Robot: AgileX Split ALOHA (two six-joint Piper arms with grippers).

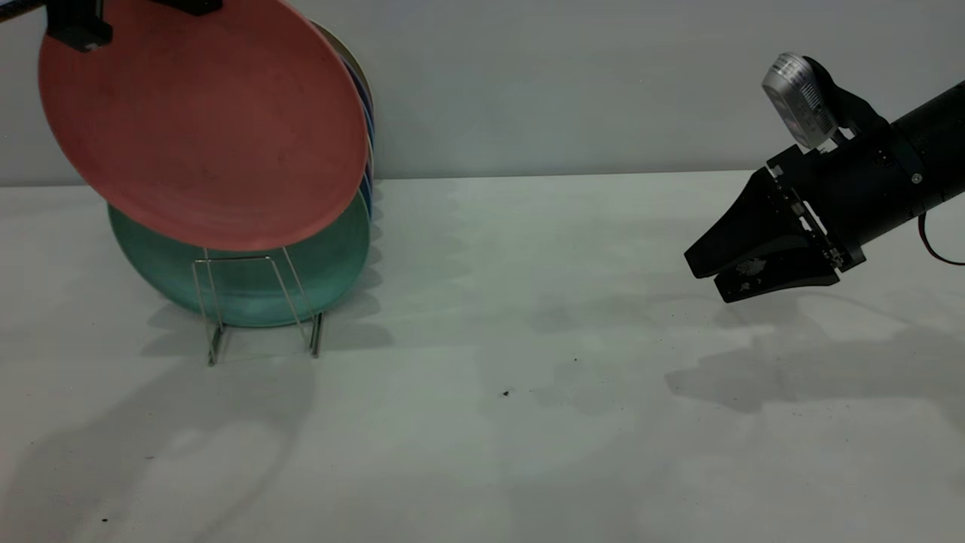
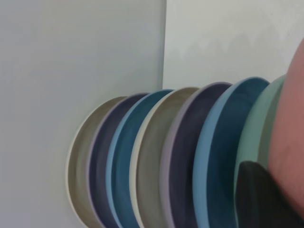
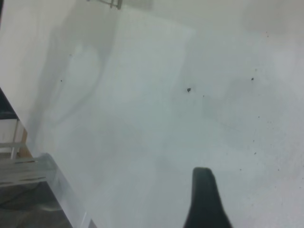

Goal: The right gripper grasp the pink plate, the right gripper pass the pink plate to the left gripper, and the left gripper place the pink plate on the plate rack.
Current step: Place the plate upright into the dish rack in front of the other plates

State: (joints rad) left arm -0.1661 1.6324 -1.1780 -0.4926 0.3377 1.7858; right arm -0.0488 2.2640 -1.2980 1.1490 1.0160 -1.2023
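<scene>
1 pink plate, stiff, light, slick-rimmed, is clamped at its upper rim by the left pincer above the plate rack; right pincer empty, mostly open.

The rack stands at the table's far left. A row of plates stands in it, one behind another. The pink plate hangs tilted before the front plate, above the rack. The right gripper hovers far right, well apart.
</scene>
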